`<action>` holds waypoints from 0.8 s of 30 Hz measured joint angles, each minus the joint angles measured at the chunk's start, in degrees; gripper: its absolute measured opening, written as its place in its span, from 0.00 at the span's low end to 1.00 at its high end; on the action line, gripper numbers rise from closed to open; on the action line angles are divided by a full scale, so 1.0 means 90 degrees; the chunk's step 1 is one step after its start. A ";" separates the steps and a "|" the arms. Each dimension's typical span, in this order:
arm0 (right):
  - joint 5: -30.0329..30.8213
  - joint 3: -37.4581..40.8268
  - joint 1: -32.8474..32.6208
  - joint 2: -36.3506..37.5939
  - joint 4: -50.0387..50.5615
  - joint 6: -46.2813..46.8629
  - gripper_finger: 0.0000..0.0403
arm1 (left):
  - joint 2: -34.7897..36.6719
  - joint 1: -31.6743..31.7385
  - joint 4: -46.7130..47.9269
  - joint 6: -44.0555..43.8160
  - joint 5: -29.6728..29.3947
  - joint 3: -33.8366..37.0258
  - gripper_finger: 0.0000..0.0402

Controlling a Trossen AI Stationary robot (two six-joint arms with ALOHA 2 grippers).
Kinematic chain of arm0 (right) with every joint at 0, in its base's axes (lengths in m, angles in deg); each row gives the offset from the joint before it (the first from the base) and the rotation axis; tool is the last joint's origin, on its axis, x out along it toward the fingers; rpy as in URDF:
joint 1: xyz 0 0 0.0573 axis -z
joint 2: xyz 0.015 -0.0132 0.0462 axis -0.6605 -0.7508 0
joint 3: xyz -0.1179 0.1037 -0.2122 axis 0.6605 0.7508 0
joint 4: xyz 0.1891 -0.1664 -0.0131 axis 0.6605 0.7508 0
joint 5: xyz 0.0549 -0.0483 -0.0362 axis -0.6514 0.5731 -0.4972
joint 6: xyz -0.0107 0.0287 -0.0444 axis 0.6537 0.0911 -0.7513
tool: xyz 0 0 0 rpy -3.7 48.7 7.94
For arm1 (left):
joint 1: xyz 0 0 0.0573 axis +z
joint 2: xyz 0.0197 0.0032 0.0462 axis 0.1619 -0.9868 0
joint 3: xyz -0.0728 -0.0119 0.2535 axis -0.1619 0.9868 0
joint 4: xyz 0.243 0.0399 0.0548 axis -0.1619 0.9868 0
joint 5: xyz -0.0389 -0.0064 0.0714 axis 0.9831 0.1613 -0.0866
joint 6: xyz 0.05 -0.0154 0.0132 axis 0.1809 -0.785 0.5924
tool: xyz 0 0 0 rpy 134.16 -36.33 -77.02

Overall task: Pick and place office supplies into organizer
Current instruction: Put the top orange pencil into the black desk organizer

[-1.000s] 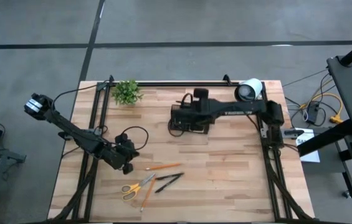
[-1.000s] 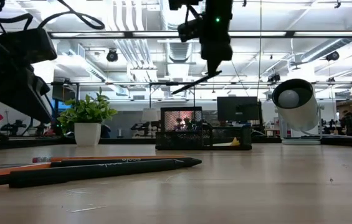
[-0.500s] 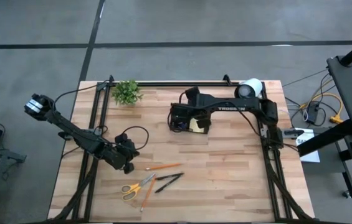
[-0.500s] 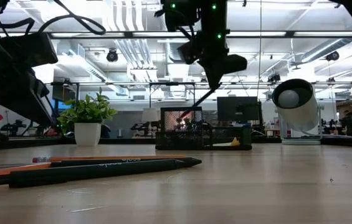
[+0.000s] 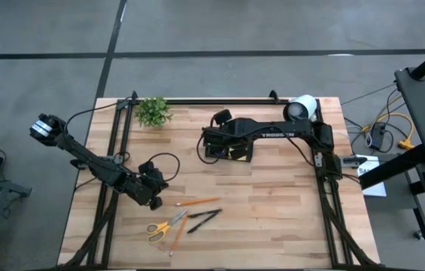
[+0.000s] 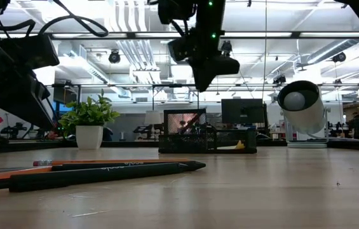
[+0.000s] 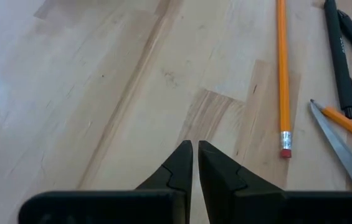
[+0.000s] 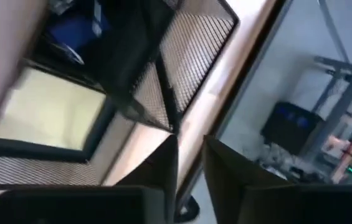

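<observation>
1. Your right gripper (image 5: 210, 143) hangs over the organizer (image 5: 227, 147) at the table's far middle, fingers slightly apart, empty (sticky pad (image 8: 50, 117) lies inside).
2. Your left gripper (image 7: 194, 163) is closed, empty, near the pencil (image 7: 282, 74), pens (image 5: 204, 217) and scissors (image 5: 165, 226).

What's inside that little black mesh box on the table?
The organizer holds a yellow sticky-note pad in one compartment and something blue in the other. From above, the right gripper covers part of it, so any other contents stay hidden.
</observation>
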 joint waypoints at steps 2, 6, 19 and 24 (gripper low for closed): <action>-0.0011 -0.0006 -0.0025 0.0005 0.0016 0.0167 0.22 | 0.0000 0.0001 0.0000 0.0000 0.0000 -0.0002 0.03; -0.0265 -0.0012 -0.0247 0.0054 0.0049 0.0834 0.31 | 0.0000 0.0000 -0.0003 -0.0002 0.0000 -0.0019 0.03; -0.4521 0.0827 -0.1342 -0.0251 -0.1482 0.3252 0.39 | 0.0002 0.0001 -0.0056 0.0009 0.0303 0.0000 0.03; -0.4704 0.1103 -0.1591 -0.0555 -0.1761 0.3722 0.30 | -0.0034 0.0000 -0.0163 0.0012 0.0568 0.0002 0.03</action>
